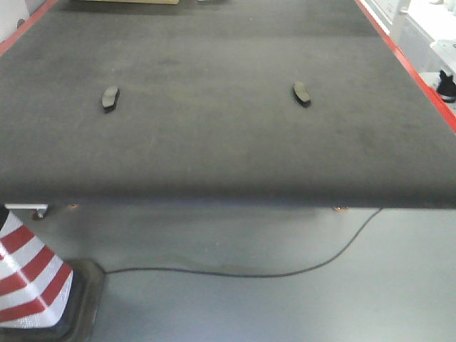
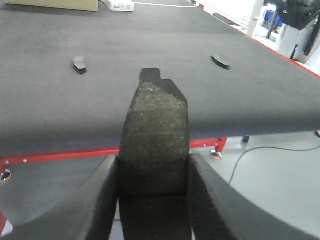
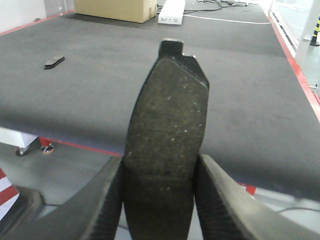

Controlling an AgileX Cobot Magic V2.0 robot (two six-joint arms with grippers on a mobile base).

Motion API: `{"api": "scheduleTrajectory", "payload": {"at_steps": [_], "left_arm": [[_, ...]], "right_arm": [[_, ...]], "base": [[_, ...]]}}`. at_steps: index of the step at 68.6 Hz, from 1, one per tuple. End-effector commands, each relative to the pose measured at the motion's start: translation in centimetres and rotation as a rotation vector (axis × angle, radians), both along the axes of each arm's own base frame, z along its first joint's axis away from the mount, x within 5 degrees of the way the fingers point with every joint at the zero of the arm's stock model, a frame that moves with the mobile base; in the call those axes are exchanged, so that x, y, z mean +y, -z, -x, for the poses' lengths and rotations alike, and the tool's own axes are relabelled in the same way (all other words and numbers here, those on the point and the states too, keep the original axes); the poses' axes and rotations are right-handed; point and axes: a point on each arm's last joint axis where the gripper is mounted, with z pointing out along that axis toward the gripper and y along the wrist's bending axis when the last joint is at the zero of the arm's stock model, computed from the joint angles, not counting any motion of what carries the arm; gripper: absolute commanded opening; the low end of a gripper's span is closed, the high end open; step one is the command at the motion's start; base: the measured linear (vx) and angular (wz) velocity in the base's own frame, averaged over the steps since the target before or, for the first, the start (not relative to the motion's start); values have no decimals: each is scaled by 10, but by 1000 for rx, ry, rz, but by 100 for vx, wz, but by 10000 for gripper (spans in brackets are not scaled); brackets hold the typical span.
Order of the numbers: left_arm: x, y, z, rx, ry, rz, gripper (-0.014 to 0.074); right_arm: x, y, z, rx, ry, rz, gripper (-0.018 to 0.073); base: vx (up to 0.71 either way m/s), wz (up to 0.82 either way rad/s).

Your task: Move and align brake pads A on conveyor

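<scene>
Left gripper [image 2: 154, 200] clamped on an upright brake pad [image 2: 155, 137], right gripper [image 3: 159, 205] clamped on another brake pad [image 3: 167, 135], both near the conveyor [image 1: 214, 142] edge, two more pads [image 1: 109, 97] [image 1: 302, 93] lying well apart on the belt.

Lighting's pretty flat and soft overall, kind of washed out. The front view looks hazy and low contrast, with the conveyor [image 1: 228, 142] showing a dark shadow band along its near edge and onto the floor [image 1: 285, 299] below. Top right corner blows out white in the front view, so the brightest light sits off that way. In both wrist views the held brake pads [image 2: 155, 140] [image 3: 165, 140] are sharp enough to show their grain, while the background goes slightly soft.
</scene>
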Motion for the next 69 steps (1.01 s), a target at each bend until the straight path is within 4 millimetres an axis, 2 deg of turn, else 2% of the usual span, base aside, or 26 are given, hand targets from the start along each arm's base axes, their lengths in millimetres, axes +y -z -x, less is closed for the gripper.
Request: {"api": "scheduleTrajectory", "payload": {"at_steps": [1,69], "left_arm": [[-1,-16,0,-102,12,32,-6],[-1,-16,0,-102,12,32,-6]], "right_arm": [[-1,-17,-1,-113,15,-17,-2],[-1,-17,-1,-113,15,-17,-2]], "base": [[37,6],[36,-1]]}}
